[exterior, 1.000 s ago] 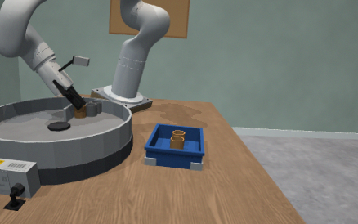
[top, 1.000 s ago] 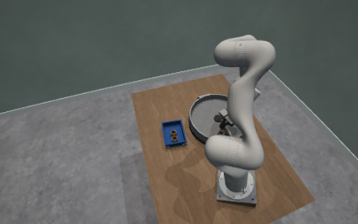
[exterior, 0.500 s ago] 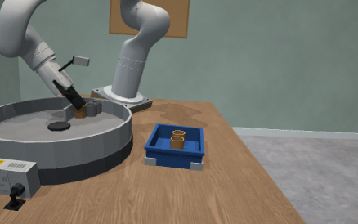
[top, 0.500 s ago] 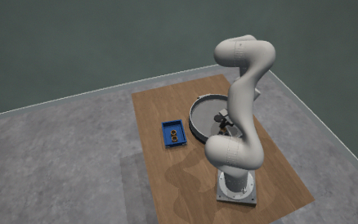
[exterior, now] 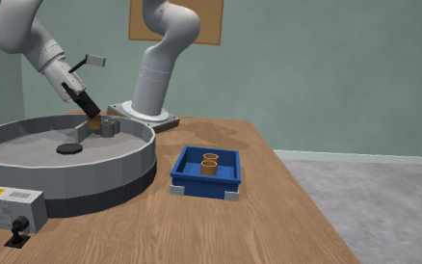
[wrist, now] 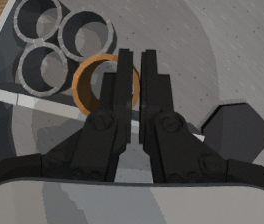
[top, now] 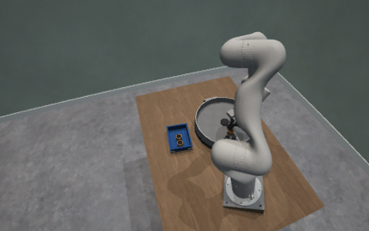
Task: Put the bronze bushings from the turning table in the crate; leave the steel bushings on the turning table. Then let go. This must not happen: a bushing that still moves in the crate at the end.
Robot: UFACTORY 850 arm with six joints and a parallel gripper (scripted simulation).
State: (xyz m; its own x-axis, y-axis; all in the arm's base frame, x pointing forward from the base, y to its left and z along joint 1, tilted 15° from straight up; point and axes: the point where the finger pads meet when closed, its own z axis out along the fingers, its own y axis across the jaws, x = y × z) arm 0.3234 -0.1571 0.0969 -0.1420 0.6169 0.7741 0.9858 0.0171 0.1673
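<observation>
My gripper [top: 231, 127] [exterior: 93, 116] [wrist: 136, 70] is shut on the wall of a bronze bushing [top: 231, 132] [exterior: 93, 123] [wrist: 84, 92], one finger inside its ring and one outside. The bushing hangs a little above the turning table [top: 196, 128] [exterior: 73, 180]. Three steel bushings stand together on the turning table near its wall, beside the held one; two show in the exterior view, a front one [exterior: 107, 129] and one behind it [exterior: 117, 126]. Two bronze bushings, one [top: 179, 136] [exterior: 210, 157] and another [top: 179, 143] [exterior: 208, 169], stand upright in the blue crate [top: 168, 138] [exterior: 205, 187].
A thin grey divider [exterior: 80, 133] [wrist: 48, 106] stands on the turning table beside the bushings. A dark flat knob [top: 224, 121] [exterior: 69, 148] [wrist: 235, 132] is at its centre. The raised rim surrounds it. A grey box [exterior: 35, 211] stands in front, and the crate is beside the turning table.
</observation>
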